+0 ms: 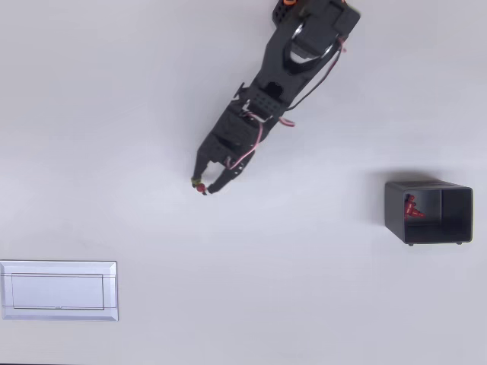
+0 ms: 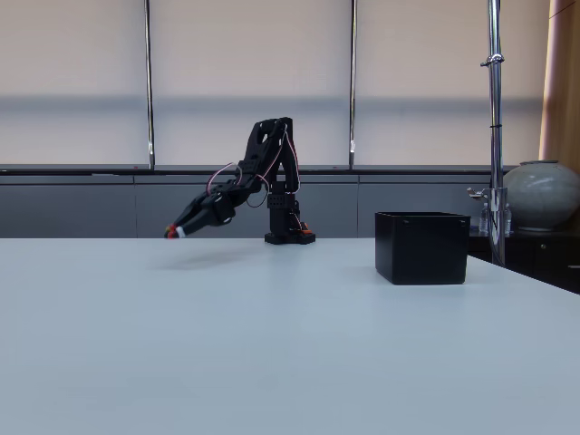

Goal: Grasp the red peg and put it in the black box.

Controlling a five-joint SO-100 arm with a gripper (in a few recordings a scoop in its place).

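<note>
One red peg (image 1: 201,188) is pinched in the claw (image 1: 203,186), raised off the counter (image 1: 243,304) for carrying. The black box (image 1: 428,212) sits well apart, awaiting delivery.

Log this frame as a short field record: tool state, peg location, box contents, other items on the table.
tool: black two-finger tool, shut on the tiny dark red plastic peg, raised above the table in the fixed view
peg location: at the fingertips, left of the box in the overhead view, not yet over it
box: small black rectangular plastic box, open top, at the table's right side
box contents: one red piece already inside, near the left wall
other items: flat pale grey rectangular plate, lower left in the overhead view
surface: white table
</note>
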